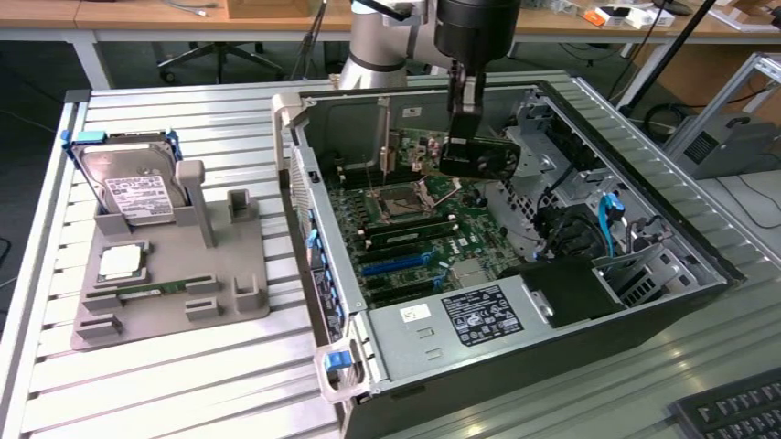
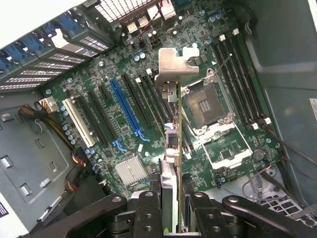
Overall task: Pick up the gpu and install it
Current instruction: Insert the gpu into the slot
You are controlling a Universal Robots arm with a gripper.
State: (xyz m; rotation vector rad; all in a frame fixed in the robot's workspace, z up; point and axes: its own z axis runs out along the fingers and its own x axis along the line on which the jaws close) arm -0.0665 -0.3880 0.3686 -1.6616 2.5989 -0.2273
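My end effector (image 2: 171, 201) is clamped on the gpu (image 2: 173, 134), my arm reaching straight down over the motherboard (image 2: 124, 114).

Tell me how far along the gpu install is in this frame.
Pickup looks done: the gripper is shut on the gpu, holding it in the air inside the open computer case. In the wrist view the card hangs edge-on above the motherboard slots. It is not yet seated in any slot.
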